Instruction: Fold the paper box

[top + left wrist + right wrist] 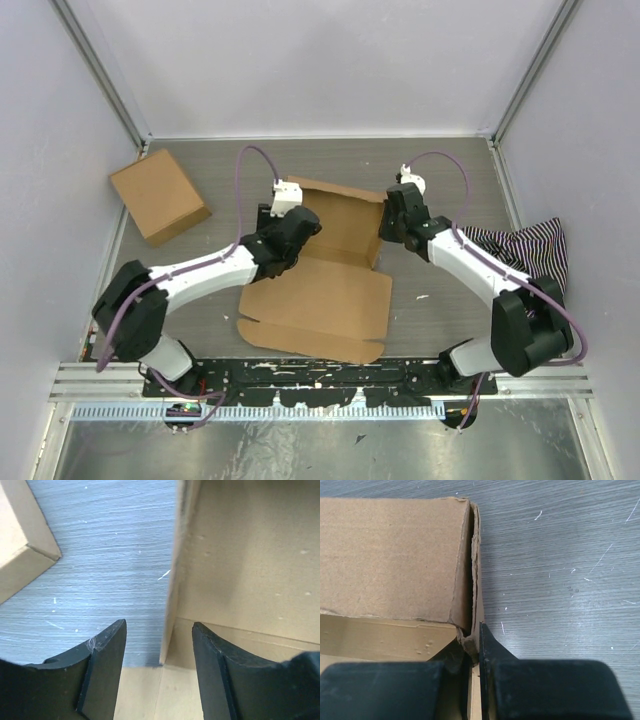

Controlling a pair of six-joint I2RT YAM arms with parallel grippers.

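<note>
Two grippers meet at the paper box [325, 300], which lies at the middle of the grey table [340, 160], its near panel flat and its far part raised into walls. We see the left gripper [160, 672] released, its jaws standing apart astride the box's upright left wall, one finger over the bare tabletop outside and the other inside the box; whether either pad touches the card we cannot tell. The right gripper [475, 662] is clenched on the doubled edge of the right wall, pinching the cardboard between its fingers. A squarish brown carton [160, 195] sits well apart at the far left, and a striped cloth [525, 250] lies at the right side
</note>
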